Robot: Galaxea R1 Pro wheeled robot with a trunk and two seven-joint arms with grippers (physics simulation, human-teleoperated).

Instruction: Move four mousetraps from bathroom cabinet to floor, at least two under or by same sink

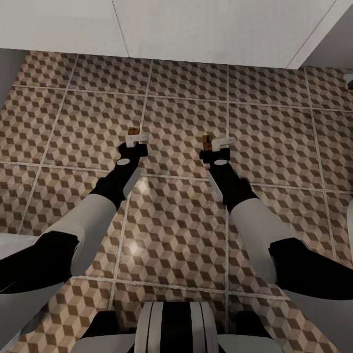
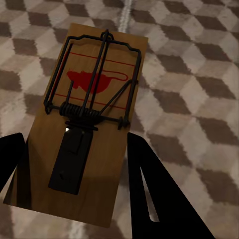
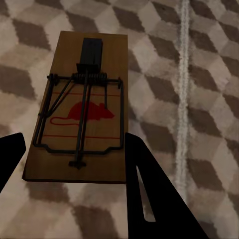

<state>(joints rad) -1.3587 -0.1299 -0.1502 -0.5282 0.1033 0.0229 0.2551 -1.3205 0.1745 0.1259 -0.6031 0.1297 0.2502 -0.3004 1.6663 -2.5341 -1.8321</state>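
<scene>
Black fingers (image 2: 164, 199) of the left gripper (image 1: 136, 142) clamp the sides of one brown mousetrap (image 2: 84, 124); the right gripper (image 1: 217, 145) likewise grips a second mousetrap (image 3: 82, 109) at its edges; both traps hang over the cube-patterned bathroom floor (image 1: 186, 220), near a white wall (image 1: 196, 29).

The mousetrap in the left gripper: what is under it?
Under the mousetrap lies the bathroom floor, cube-patterned tiles with a pale grout line. The tile directly beneath the board is covered.
</scene>
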